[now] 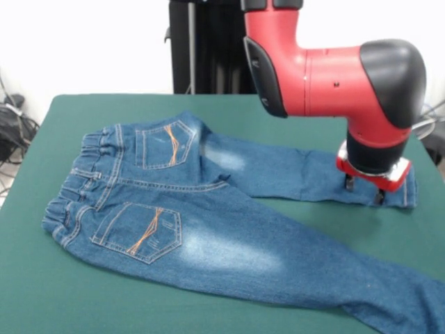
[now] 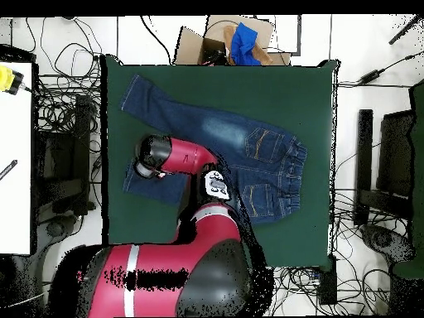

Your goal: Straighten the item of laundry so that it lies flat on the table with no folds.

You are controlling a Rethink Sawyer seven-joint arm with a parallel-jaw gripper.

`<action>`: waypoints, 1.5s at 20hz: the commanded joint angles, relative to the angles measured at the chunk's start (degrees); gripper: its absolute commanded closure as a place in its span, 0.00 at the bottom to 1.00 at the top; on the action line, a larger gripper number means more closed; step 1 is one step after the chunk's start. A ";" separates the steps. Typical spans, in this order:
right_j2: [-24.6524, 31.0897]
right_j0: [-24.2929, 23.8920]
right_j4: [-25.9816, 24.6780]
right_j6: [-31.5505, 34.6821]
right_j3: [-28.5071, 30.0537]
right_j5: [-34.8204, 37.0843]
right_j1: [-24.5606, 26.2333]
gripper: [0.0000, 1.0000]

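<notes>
Denim jeans [image 1: 208, 229] are spread across the green counter [image 1: 42, 299]; the pincer [image 1: 364, 188] is planted at one leg's hem, far from the waistband, tips apart astride the cloth.

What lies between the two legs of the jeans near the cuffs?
Only bare table; the jeans legs splay apart, clearest in the front view.

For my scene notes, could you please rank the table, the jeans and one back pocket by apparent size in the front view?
1. The table, largest.
2. The jeans.
3. The nearer back pocket, smallest.
</notes>
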 commanded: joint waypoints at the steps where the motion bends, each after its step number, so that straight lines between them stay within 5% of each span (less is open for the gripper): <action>1: 4.62 4.39 1.14 11.82 6.21 -14.63 8.27 0.00; 5: 3.35 5.27 0.62 11.52 5.59 -15.94 8.69 0.00; 6: 3.02 5.45 0.86 11.27 5.47 -16.03 8.71 1.00; 30: 3.44 5.05 2.02 10.47 4.73 -14.10 8.70 1.00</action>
